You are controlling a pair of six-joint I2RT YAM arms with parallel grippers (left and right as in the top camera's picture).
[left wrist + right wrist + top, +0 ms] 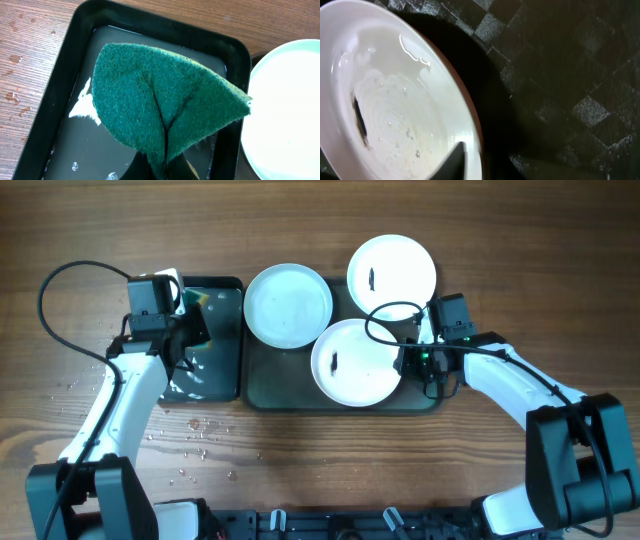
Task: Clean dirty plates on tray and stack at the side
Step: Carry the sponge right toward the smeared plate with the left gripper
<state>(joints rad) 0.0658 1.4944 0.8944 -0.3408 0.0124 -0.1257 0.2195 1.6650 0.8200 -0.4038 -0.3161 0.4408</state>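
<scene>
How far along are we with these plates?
Done: the left plate looks smear-free, lying on the tray. In hand: left fingers pinch the green sponge over the black water tray; right fingers sit at the rim of the front plate. Left: it and the rear plate show dark smears; nothing is stacked aside.

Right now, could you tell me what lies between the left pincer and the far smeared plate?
In the overhead view, the black tray's rim and the third plate, with no visible smear, lie between the left pincer and the far plate.
</scene>
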